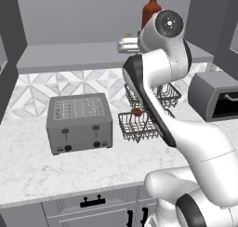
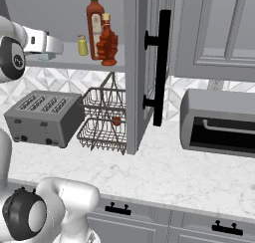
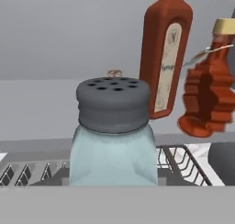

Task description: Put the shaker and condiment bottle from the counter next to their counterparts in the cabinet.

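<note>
I have the pincer (image 2: 50, 52) closed on the shaker (image 3: 112, 131), carried upright at the cabinet shelf (image 2: 74, 62) front edge. The condiment bottle (image 2: 107, 43) already stands beside the red bottle (image 2: 93, 25); the yellow shaker (image 2: 82, 46) marks where mine belongs.

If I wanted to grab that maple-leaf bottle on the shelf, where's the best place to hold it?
Judging by its shape, grip the condiment bottle across its flat leaf body, just below the narrow neck. Come from the open front of the cabinet: the tall red bottle stands close behind on one side and the door panel on the other.
</note>
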